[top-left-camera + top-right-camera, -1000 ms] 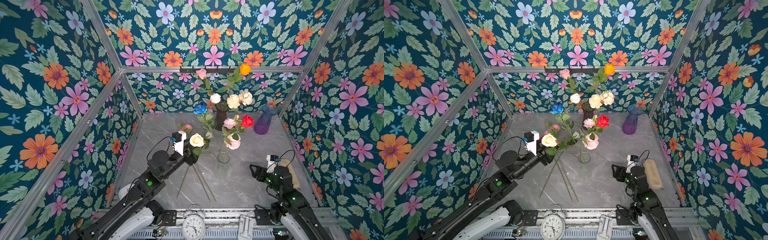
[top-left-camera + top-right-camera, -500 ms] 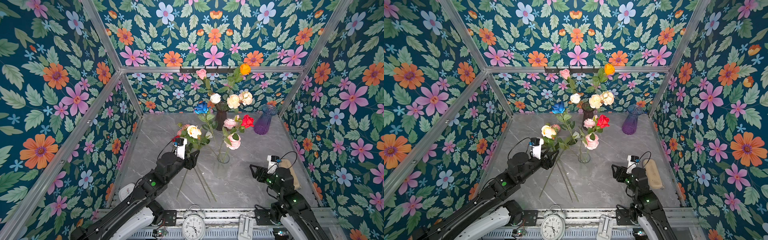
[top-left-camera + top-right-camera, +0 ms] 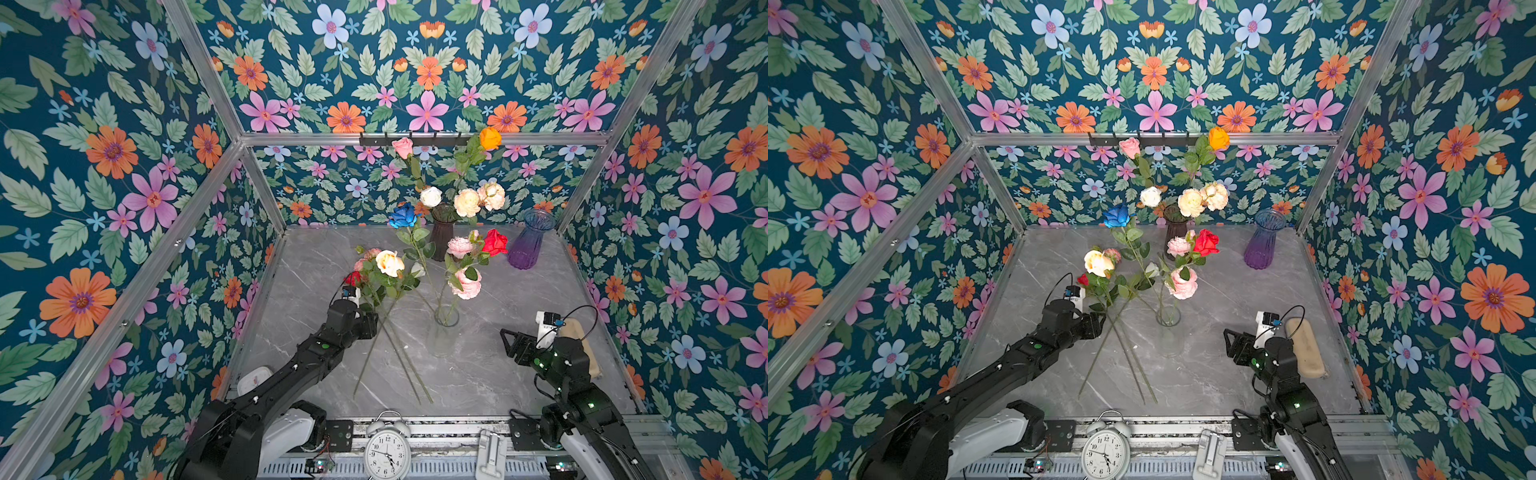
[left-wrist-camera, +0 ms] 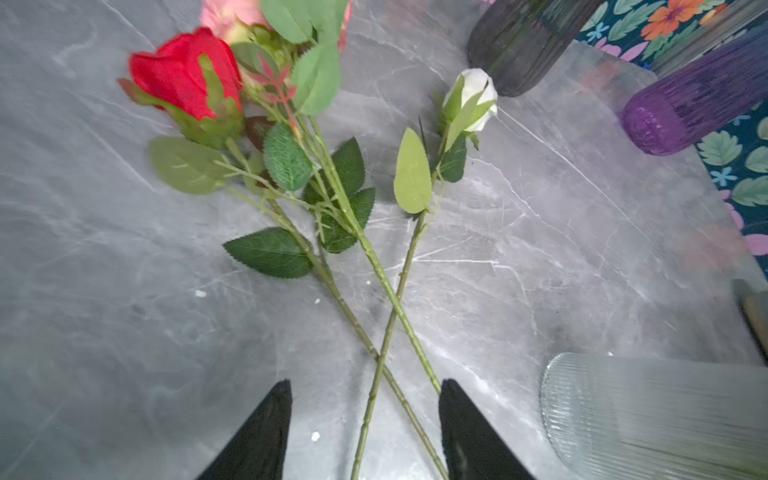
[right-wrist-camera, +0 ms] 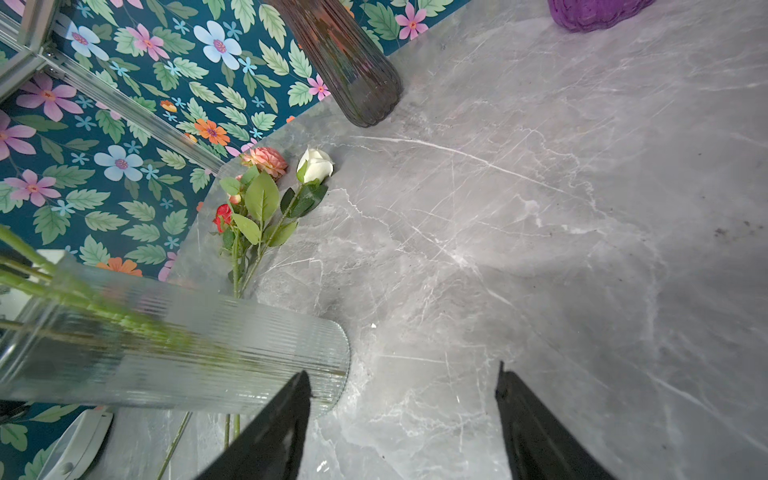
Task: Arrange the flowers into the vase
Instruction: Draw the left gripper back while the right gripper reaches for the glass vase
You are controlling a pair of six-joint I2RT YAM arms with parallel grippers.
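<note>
**A:** Flowers (image 3: 384, 282) first. Where do they lie in the top views?

**B:** The loose ones lie on the grey table (image 3: 498, 395) with stems crossed, just left of the clear vase (image 3: 444, 332). That vase already holds pink, red and blue blooms. A cream rose (image 3: 390, 262) stands above the loose bunch, and its stem runs down to the clear vase.

**A:** Do both top views agree?

**B:** Yes, the cream rose (image 3: 1098, 262) is over the left gripper (image 3: 1098, 322) there too. The right gripper (image 3: 506, 343) sits low on the right with its jaws spread, well apart from every stem.

**A:** And the left wrist view?

**B:** The fingers (image 4: 257, 440) stand clearly apart and clamp nothing. Two thin stems cross just ahead of the fingertips and run on through the gap. They lead to a red rose (image 4: 187, 75) and a white bud (image 4: 471, 97). A thicker, paler stem ends against the inner edge of one finger, and its pink head is partly out of that picture.

**A:** What about the right wrist view?

**B:** The right gripper (image 5: 403, 370) is wide open over bare table and holds nothing. The clear vase (image 5: 187, 345) is just beside one finger (image 5: 274, 436). The loose flowers (image 5: 266, 199) lie beyond it, well apart from both fingers.
</note>
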